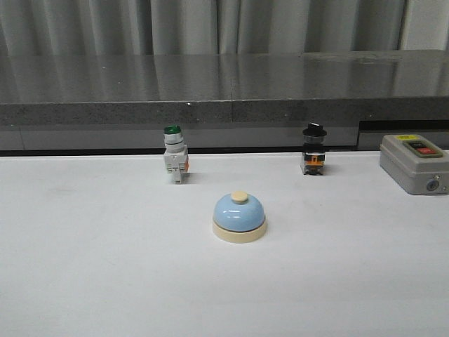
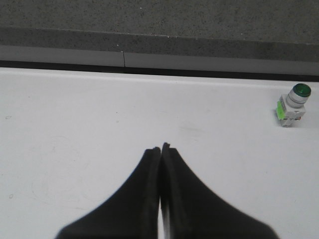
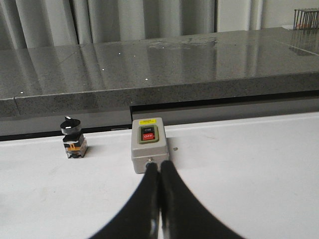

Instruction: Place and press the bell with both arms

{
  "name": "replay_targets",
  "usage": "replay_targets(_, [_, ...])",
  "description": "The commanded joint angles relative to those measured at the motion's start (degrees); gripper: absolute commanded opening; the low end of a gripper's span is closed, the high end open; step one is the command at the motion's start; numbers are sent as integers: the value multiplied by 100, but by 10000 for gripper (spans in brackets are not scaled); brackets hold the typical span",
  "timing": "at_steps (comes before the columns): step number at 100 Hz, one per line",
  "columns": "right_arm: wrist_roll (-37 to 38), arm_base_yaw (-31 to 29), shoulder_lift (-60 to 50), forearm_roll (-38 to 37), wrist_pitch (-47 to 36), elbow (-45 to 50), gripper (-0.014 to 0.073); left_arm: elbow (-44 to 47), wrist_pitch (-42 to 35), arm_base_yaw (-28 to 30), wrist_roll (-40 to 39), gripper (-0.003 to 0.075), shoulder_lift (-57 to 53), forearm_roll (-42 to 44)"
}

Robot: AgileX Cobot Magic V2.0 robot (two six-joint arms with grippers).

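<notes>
We see the small light-blue dome bell mid-table, in neither wrist view, so with both the left gripper and right gripper pressed together, we cannot tell which is nearer.

The left claw is holding its two black fingers pressed together, gripping nothing. The right claw is doing likewise, fingers meeting at the tips. Neither arm is showing in the front view.
</notes>
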Motion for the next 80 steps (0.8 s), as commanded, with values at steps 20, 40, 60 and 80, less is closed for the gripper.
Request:
replay_targets(20, [-23, -37, -80, -42, -455, -81, -60, 642, -922, -134, 1, -20, -1524, -47])
replay_targets(40, [-23, -37, -80, -42, -455, -81, -60, 1116, -1052, -134, 1, -20, -2593, -101])
replay_targets(60, [-23, -37, -80, -42, -455, -81, -60, 1496, -1077, -134, 1, -20, -3560, -101])
replay_targets(80, [-23, -37, -80, -42, -455, -81, -60, 1766, -1082, -134, 1, -20, -4309, -110])
